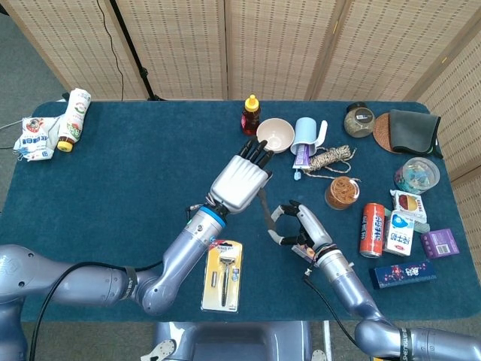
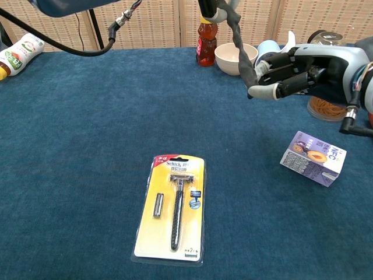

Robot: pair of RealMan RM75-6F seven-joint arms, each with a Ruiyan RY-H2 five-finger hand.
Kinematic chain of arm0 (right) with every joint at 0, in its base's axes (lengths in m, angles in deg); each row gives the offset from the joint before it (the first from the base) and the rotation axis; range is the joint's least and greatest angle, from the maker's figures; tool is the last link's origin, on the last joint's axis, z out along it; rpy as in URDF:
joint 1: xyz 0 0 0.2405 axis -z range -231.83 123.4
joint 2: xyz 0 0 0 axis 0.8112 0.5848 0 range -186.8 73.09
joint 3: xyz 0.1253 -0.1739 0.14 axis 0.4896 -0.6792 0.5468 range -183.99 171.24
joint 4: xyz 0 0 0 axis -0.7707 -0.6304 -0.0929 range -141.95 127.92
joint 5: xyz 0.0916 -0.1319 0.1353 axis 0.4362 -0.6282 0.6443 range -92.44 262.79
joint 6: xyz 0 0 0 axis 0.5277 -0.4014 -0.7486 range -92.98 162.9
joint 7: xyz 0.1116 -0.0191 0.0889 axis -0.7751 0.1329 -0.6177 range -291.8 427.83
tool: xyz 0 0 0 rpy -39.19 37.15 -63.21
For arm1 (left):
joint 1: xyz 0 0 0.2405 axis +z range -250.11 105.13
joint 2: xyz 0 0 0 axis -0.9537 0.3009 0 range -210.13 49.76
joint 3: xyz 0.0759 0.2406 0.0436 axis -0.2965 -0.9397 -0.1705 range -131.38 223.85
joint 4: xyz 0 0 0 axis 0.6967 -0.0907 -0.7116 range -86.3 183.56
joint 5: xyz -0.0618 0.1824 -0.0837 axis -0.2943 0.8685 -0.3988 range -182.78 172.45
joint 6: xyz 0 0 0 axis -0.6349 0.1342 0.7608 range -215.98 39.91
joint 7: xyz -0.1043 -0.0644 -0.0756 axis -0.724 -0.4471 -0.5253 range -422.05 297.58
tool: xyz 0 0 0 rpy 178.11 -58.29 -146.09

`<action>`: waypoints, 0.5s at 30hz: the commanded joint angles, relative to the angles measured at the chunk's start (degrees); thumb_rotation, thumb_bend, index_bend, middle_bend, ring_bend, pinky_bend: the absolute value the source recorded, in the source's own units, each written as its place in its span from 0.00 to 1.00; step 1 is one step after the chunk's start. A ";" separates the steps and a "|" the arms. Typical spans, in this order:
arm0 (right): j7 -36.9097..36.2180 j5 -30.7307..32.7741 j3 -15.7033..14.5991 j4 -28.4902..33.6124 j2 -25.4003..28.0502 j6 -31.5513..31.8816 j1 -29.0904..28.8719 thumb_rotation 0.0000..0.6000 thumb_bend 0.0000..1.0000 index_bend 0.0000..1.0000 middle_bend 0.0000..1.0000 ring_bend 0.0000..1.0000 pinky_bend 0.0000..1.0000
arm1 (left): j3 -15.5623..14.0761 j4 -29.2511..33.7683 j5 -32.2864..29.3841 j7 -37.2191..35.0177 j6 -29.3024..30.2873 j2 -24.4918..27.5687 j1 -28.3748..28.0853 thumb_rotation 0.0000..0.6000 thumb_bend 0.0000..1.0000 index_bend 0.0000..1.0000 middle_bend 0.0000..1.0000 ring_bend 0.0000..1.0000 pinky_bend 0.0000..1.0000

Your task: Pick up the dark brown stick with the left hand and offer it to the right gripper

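Lab setup, blue-clothed table, folding screens

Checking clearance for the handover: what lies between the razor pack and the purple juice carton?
Only bare blue tablecloth between razor pack and juice carton, per chest view.

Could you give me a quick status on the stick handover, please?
Left hand holds dark brown stick aloft. Right hand at the stick's lower end, fingers around it; firm grip unclear. Only the stick between them.
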 commanded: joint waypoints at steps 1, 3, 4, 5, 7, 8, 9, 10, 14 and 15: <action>0.05 -0.12 -0.10 -0.01 -0.02 0.08 0.09 1.00 0.78 0.78 0.49 0.28 0.00 | 0.12 0.01 0.15 -0.35 -0.07 0.30 0.17 1.00 0.54 0.75 0.19 0.05 0.00; 0.10 -0.26 -0.17 0.06 0.06 0.21 0.21 1.00 0.79 0.78 0.49 0.28 0.00 | 0.11 0.03 0.27 -0.58 -0.25 0.65 0.32 1.00 0.54 0.75 0.19 0.05 0.00; 0.15 -0.30 -0.22 0.09 0.13 0.22 0.25 1.00 0.79 0.79 0.49 0.28 0.00 | 0.10 0.04 0.33 -0.62 -0.32 0.82 0.37 1.00 0.54 0.75 0.19 0.05 0.00; 0.14 -0.32 -0.25 0.11 0.17 0.25 0.31 1.00 0.79 0.79 0.49 0.28 0.00 | 0.09 0.05 0.40 -0.66 -0.34 1.00 0.42 1.00 0.54 0.75 0.19 0.05 0.00; 0.06 -0.29 -0.29 0.11 0.26 0.25 0.42 1.00 0.79 0.79 0.49 0.28 0.00 | 0.13 0.07 0.54 -0.81 -0.39 1.35 0.54 1.00 0.54 0.75 0.19 0.05 0.00; 0.03 -0.30 -0.33 0.10 0.32 0.23 0.48 1.00 0.79 0.79 0.50 0.28 0.00 | 0.17 0.10 0.64 -0.93 -0.43 1.62 0.63 1.00 0.54 0.75 0.19 0.05 0.00; -0.04 -0.32 -0.39 0.08 0.37 0.23 0.57 1.00 0.79 0.79 0.50 0.28 0.00 | 0.27 0.16 0.76 -1.15 -0.49 2.00 0.76 1.00 0.54 0.75 0.19 0.05 0.00; -0.07 -0.40 -0.47 0.09 0.40 0.29 0.68 1.00 0.79 0.79 0.50 0.28 0.00 | 0.39 0.22 0.94 -1.41 -0.45 2.42 0.93 1.00 0.54 0.75 0.20 0.05 0.00; -0.16 -0.93 -0.76 0.08 0.45 0.46 1.03 1.00 0.79 0.79 0.50 0.28 0.00 | 0.40 0.43 1.87 -2.44 -0.67 3.99 1.70 1.00 0.54 0.75 0.20 0.05 0.00; -0.22 -1.00 -0.81 0.05 0.48 0.47 1.11 1.00 0.79 0.79 0.50 0.28 0.00 | 0.40 0.49 2.04 -2.59 -0.67 4.41 1.87 1.00 0.54 0.75 0.20 0.05 0.00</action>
